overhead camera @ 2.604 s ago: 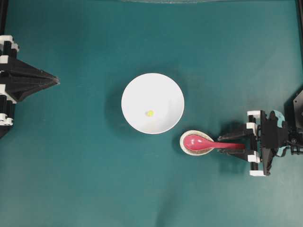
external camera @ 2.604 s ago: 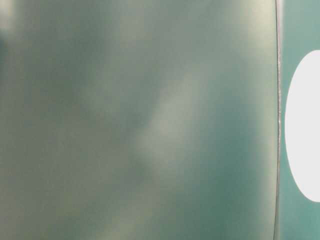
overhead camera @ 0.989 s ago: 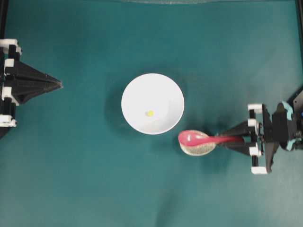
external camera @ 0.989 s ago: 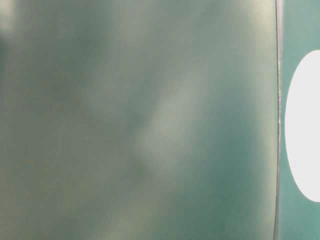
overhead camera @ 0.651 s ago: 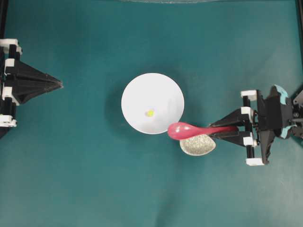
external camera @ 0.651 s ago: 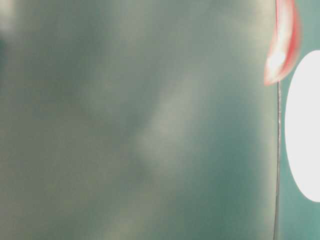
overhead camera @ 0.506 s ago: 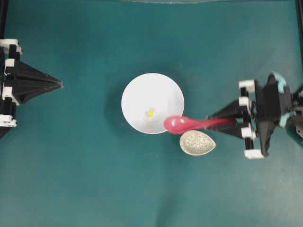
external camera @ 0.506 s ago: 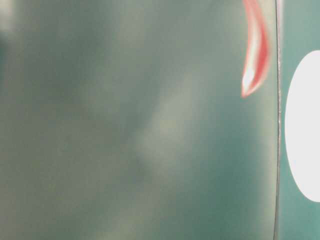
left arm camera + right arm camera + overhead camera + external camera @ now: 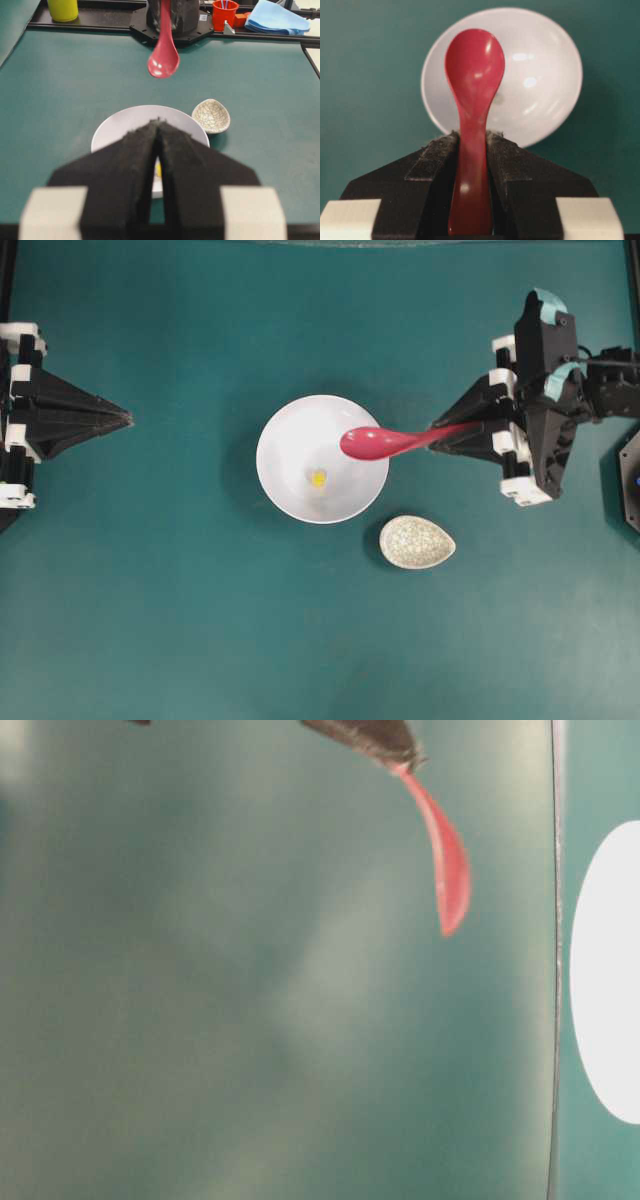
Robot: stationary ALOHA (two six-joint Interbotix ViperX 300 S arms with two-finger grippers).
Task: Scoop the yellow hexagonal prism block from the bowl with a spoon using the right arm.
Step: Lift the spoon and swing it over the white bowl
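R gripper [image 9: 470, 430] clamped on spoon [image 9: 385, 442] handle, scoop held above bowl [image 9: 290, 435]; L gripper [image 9: 125, 419] closed, idle; next: lower scoop under yellow block [image 9: 318, 478].

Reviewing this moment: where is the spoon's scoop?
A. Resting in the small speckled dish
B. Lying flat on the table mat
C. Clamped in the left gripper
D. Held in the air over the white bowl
D: the right gripper holds the spoon by its handle, scoop raised over the bowl; the speckled dish sits empty.
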